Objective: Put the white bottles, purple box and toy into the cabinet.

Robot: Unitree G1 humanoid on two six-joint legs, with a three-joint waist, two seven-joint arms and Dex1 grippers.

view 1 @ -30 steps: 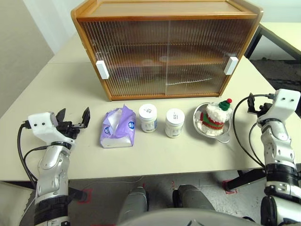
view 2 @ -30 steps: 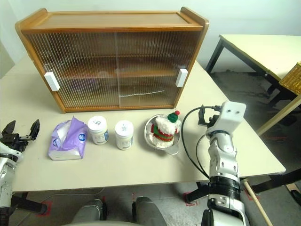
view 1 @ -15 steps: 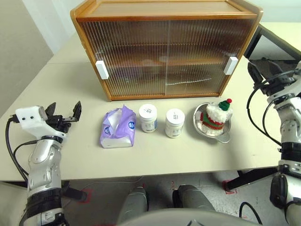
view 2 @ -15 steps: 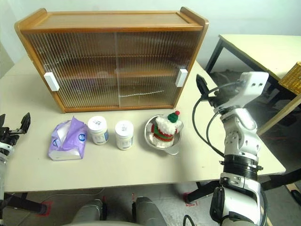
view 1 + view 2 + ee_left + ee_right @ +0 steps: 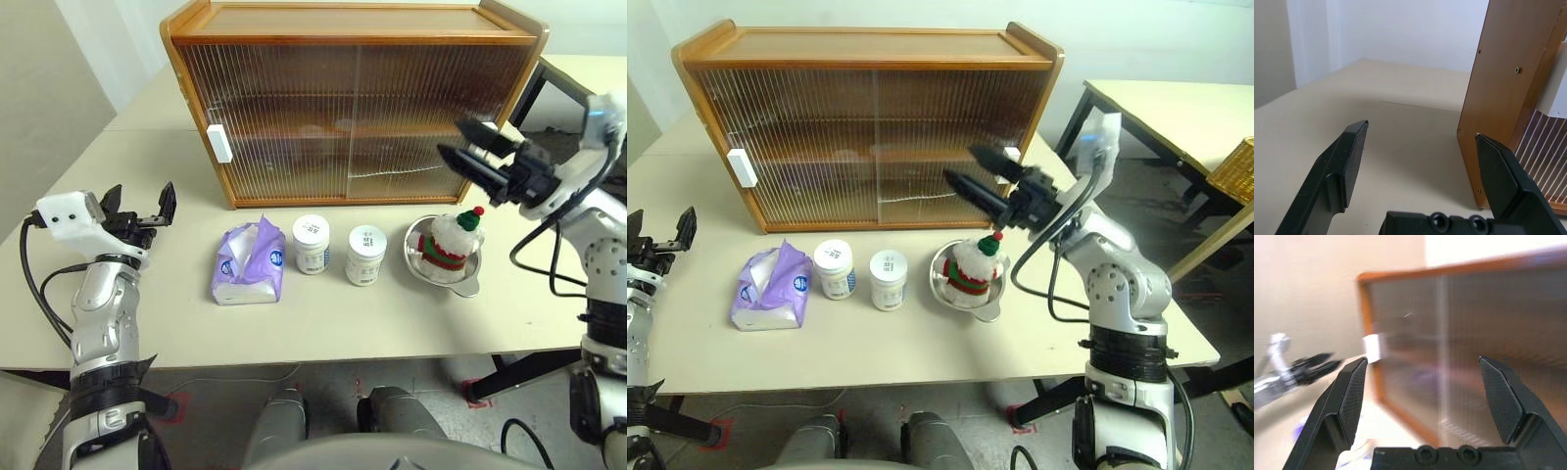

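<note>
Beige table (image 5: 323,323) bearing, at its far side, the brown wooden cabinet (image 5: 353,24), both ribbed sliding doors drawn closed; one white handle (image 5: 219,143) shows at the cabinet's left end, and the inner shelf is dimly visible through the panels. In front of the cabinet, in a row from the robot's left to its right and each apart from its neighbour: the purple box (image 5: 249,262), crumpled tissue rising from its top; the two white bottles (image 5: 312,244) (image 5: 364,255), upright and near one another; and a shiny metal bowl (image 5: 469,284) in which the toy (image 5: 451,238) sits upright, its green hat with red pompom uppermost. Right gripper (image 5: 972,172), fingers spread and holding nothing, raised over the table just in front of the cabinet's right door and above the toy, pointing toward the robot's left. Left gripper (image 5: 138,204), fingers likewise released and empty, held above the table's left side, well apart from the purple box, pointing toward the cabinet's left end.
</note>
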